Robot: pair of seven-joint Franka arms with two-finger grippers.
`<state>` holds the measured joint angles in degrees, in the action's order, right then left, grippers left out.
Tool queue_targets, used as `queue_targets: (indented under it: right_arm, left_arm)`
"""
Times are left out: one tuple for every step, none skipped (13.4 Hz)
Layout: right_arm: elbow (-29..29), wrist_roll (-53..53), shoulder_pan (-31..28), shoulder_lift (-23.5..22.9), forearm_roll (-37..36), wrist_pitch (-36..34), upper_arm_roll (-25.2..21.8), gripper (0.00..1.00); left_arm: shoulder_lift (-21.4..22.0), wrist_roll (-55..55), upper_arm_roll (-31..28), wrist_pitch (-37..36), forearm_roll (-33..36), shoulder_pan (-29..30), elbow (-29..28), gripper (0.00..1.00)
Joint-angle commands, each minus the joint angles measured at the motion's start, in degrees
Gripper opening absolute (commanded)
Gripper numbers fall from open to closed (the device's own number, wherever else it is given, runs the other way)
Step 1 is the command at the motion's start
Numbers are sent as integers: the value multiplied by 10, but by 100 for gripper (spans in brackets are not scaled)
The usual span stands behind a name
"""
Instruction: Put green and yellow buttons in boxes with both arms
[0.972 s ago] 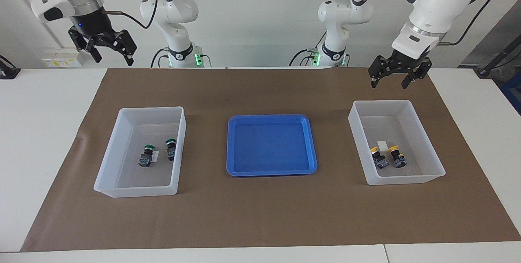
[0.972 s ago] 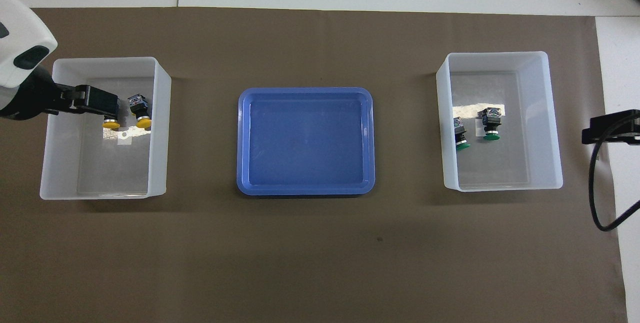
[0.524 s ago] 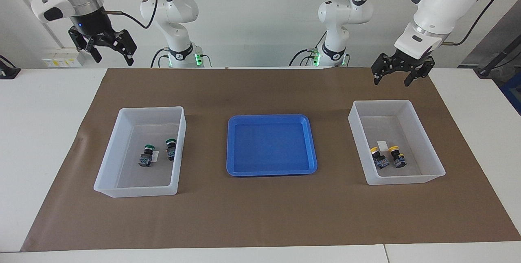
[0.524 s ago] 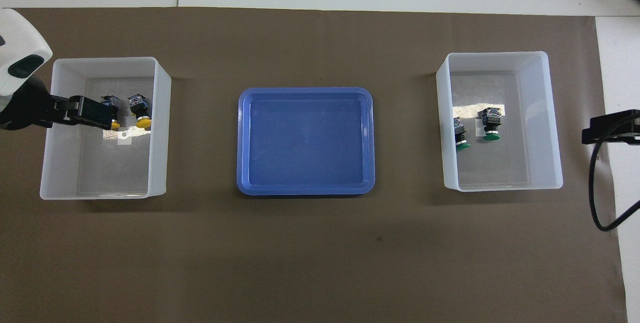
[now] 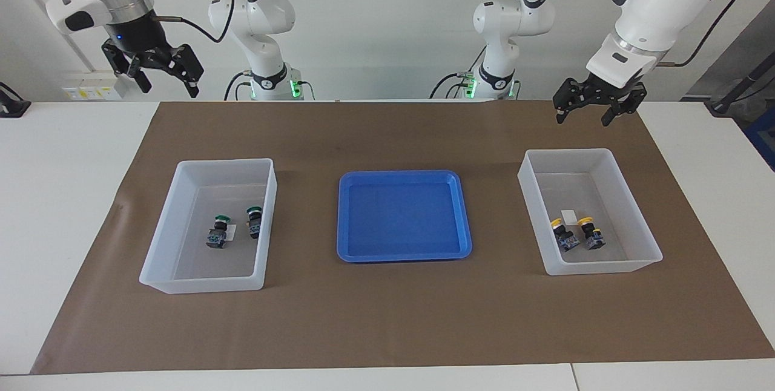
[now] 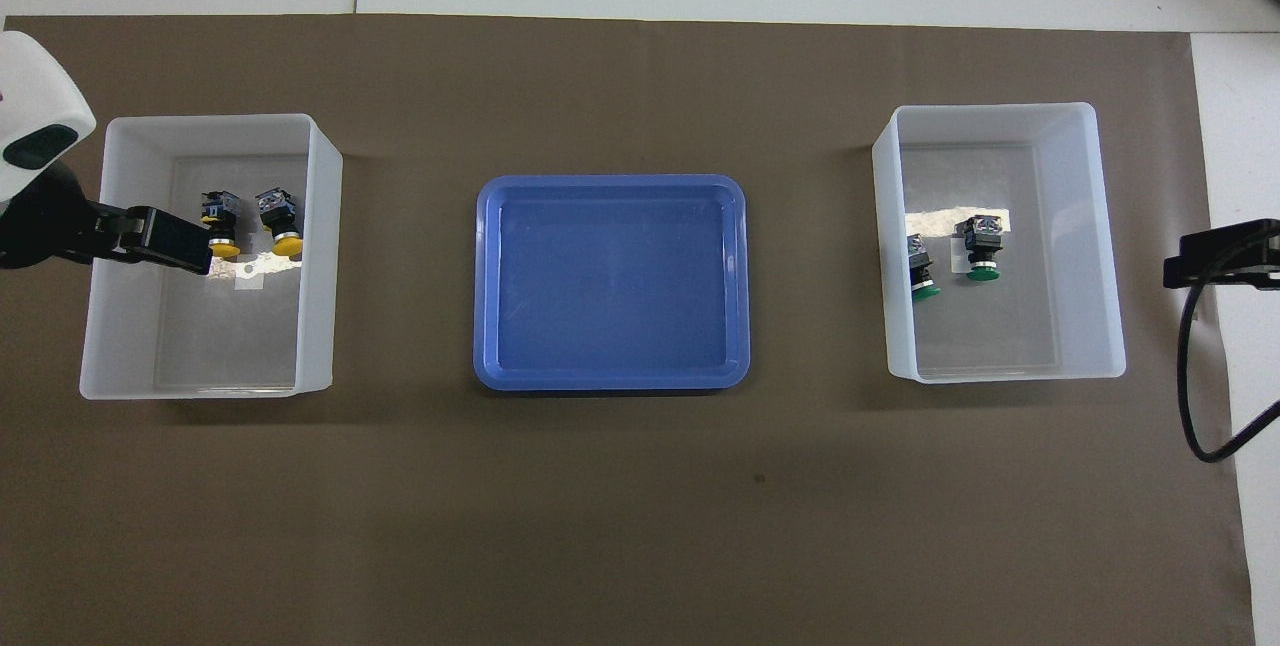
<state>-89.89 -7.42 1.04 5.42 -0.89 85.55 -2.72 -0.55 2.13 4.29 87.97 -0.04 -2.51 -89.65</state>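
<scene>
Two translucent boxes are sitting on the brown paper mat (image 5: 387, 324) with a blue tray (image 5: 404, 255) lying between them, empty in both views. In the box at the left arm's end (image 5: 605, 267) the two yellow buttons (image 5: 576, 233) are lying side by side on the floor of the bin, almost touching, next to the small white label (image 5: 568, 216). In the box at the right arm's end (image 5: 203, 284) the two green buttons (image 5: 235, 227) are lying a little apart, one just beside the wall that faces the tray, the other beside that bin's label.

The left gripper (image 5: 596, 109) is hanging in the air, well above the table. In the facing view it is over the mat, nearer the robots than the yellow box; in the overhead view its black tip (image 6: 165, 241) is overlapping the outer edge of that box, close to the yellow caps. Its fingers are spread apart and are holding nothing.

The right gripper (image 5: 162, 73) is hanging high, out by the right arm's end of the table, clear of the green box and not over it. Its fingers are also spread wide with nothing between them. In the overhead view only a black part (image 6: 1220, 254) of it is showing, at the edge of the mat.
</scene>
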Motion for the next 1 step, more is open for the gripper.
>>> queue_targets:
  right_arm:
    - [-8,0,-4,9,0,-4,4,100]
  left_arm:
    - [18,5,-1,3,7,3,-22,100]
